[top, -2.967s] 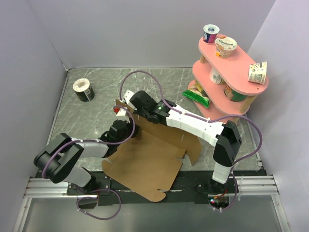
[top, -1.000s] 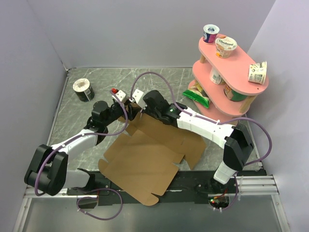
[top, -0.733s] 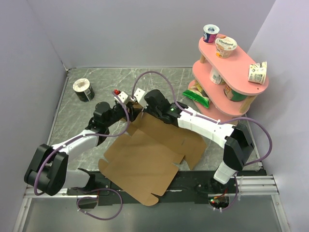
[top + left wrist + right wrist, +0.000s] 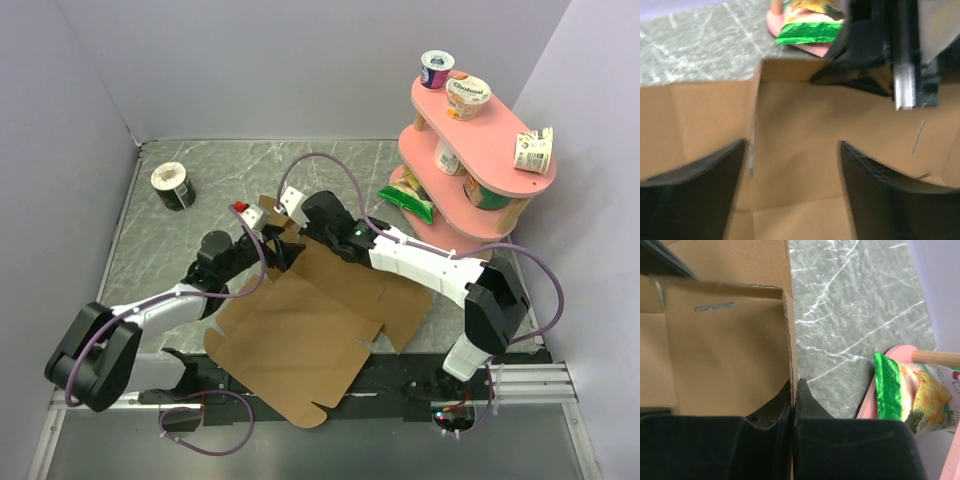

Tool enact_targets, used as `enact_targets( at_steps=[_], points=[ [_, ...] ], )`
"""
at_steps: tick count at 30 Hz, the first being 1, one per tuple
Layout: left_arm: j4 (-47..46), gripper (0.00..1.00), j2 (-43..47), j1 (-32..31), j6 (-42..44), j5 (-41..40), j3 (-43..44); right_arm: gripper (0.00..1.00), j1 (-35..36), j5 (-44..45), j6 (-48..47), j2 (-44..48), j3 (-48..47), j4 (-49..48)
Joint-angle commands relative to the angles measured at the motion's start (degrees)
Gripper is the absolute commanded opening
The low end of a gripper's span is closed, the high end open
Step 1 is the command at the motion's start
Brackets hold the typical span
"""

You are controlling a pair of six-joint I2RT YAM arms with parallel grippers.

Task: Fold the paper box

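The paper box lies opened out as a brown cardboard sheet on the grey marbled bench. It sits in the middle and toward the near edge, with its near corner hanging over the black rail where the arms are bolted. Most of the sheet is flat. At its far edge a flap is lifted up off the bench, standing roughly upright with a folded corner at its far end.

The right pincer reaches in from the right across the sheet. It is clamped tight on the top edge of that raised flap, near its left end, with the cardboard pinched between its two black fingers.

The left pincer comes in from the left and sits just beside the right one at the far edge of the sheet. Its fingers are spread wide and grip nothing (only bare cardboard shows between them). The left finger is close to an upright cardboard edge, though I cannot tell whether they touch.

To the far right stands a pink rack with yogurt cups on its tiers and a green snack bag at its foot. A dark tub sits alone at the far left of the bench, well apart from the box.
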State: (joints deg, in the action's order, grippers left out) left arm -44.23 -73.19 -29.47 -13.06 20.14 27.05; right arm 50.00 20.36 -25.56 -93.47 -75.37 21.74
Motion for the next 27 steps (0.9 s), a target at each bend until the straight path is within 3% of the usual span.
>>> enact_targets(
  at_steps=[1, 6, 13, 20, 27],
  points=[
    [1.0, 0.89, 4.9, 3.5, -4.1, -0.4, -1.9, 0.0, 0.9, -0.1, -2.3, 3.5, 3.8, -10.0],
    [4.1, 0.97, 9.4, 7.3, -6.4, -5.1, -3.7, 0.0, 0.7, 2.5, -10.3, 4.6, 7.0, -17.3],
    [6.3, 0.99, 12.6, 10.9, -12.3, -18.6, -6.5, 0.0, -1.5, 3.5, -22.5, 1.5, 3.8, -21.6],
    [5.1, 0.97, 13.2, 12.9, -19.9, -19.7, -9.6, 0.0, -1.4, 4.8, -33.0, -4.9, -1.9, -25.3],
    [0.4, 0.98, 12.8, 16.4, -21.7, -18.0, -12.7, 0.0, 2.7, 11.5, -41.9, -8.7, 5.2, -42.7]
  ],
)
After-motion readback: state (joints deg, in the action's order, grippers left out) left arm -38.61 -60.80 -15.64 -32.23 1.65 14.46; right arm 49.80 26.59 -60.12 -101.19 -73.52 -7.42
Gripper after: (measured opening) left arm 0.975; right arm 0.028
